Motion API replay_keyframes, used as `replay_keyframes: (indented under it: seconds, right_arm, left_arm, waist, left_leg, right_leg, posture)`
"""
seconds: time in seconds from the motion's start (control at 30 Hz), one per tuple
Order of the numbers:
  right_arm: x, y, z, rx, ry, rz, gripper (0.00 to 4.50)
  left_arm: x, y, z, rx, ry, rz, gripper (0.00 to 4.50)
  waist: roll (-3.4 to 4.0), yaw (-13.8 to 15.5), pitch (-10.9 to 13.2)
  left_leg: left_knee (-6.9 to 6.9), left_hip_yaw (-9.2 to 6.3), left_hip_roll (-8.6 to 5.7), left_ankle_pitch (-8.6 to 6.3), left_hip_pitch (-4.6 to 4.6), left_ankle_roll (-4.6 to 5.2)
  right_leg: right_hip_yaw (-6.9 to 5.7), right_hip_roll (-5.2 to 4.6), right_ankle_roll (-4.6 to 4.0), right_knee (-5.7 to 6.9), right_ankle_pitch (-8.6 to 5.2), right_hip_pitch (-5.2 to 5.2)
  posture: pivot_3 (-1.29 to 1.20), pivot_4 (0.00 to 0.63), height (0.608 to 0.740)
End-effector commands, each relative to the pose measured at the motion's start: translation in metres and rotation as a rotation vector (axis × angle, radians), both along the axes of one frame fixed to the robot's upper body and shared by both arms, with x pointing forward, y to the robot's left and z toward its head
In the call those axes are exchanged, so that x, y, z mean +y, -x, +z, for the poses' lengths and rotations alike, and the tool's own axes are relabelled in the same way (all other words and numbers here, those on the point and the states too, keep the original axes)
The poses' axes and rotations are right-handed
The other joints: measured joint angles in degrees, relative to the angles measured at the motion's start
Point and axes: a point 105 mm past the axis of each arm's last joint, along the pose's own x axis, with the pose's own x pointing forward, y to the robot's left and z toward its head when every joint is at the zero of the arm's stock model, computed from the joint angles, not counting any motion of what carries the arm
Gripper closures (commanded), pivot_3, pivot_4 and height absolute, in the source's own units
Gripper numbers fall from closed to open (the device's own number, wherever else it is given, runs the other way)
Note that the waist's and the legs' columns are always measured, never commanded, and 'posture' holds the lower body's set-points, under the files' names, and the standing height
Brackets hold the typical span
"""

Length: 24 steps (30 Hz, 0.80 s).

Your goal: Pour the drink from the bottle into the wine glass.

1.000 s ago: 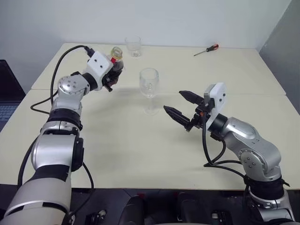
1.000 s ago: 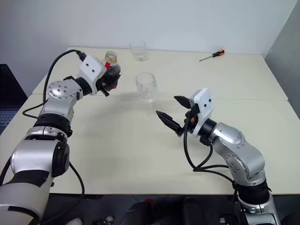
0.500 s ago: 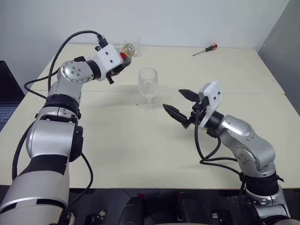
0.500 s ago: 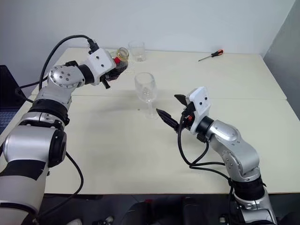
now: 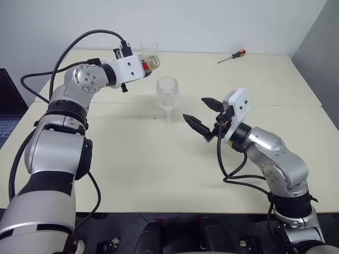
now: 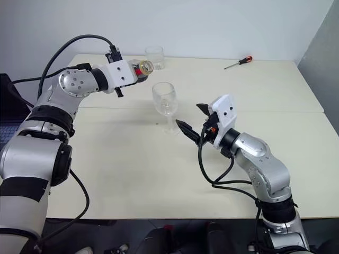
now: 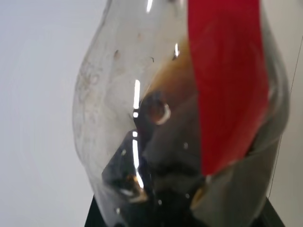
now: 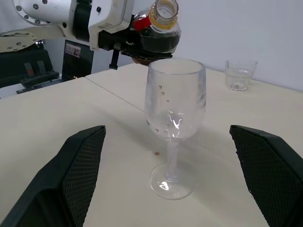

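My left gripper [image 5: 141, 66] is shut on the bottle [image 5: 150, 62], a small clear one with a red band, held in the air and tipped on its side. Its open mouth points toward the wine glass [image 5: 168, 98] and sits a little above and to the left of the rim, apart from it. The dark drink [image 8: 158, 41] lies in the bottle's belly, seen close up in the left wrist view [image 7: 161, 175]. The clear stemmed wine glass [image 8: 176, 109] stands upright on the table, with a few droplets in its bowl. My right gripper [image 5: 194, 108] hovers open just right of the glass, its fingers [image 8: 80, 175] wide apart.
A short clear tumbler [image 5: 150, 48] stands behind the bottle at the table's far edge. A red-handled screwdriver [image 5: 233, 56] lies at the far right. The cream table [image 5: 159, 174] has a seam across its middle. A dark laptop [image 5: 6, 106] sits off the left edge.
My left arm has lifted the bottle and rolled it from upright onto its side, mouth now toward the wine glass. The right gripper has stayed open in place.
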Motion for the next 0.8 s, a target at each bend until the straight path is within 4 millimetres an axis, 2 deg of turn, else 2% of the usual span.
replay_keyframes:
  seconds: [0.03,0.37,0.8]
  right_arm:
    - [0.000,0.001,0.019,-0.079,-0.047,-0.010,0.00]
    - [0.003,0.005,0.043,-0.142,-0.154,0.021,0.00]
    - [0.004,0.005,0.039,-0.140,-0.143,0.019,0.00]
  left_arm:
    - [-0.002,0.002,0.031,-0.095,0.007,-0.010,3.35]
    - [-0.004,0.002,0.031,-0.100,-0.033,-0.009,3.35]
    - [-0.012,0.000,0.033,-0.132,-0.118,-0.016,3.35]
  waist:
    - [0.00,0.0,0.0]
    - [0.00,0.0,0.0]
    - [0.00,0.0,0.0]
  left_leg:
    - [0.00,0.00,0.00,0.00,0.00,0.00]
    - [0.03,0.02,-0.01,0.00,0.00,0.00]
    - [0.05,0.06,-0.01,0.00,-0.01,0.00]
  right_leg:
    - [0.00,0.00,0.00,0.00,0.00,0.00]
    - [0.03,0.00,0.00,0.11,0.00,-0.05]
    - [0.07,-0.01,0.00,0.20,0.00,-0.10]
  posture:
    - [0.00,0.150,0.740]
    - [0.00,0.150,0.740]
    - [0.00,0.150,0.740]
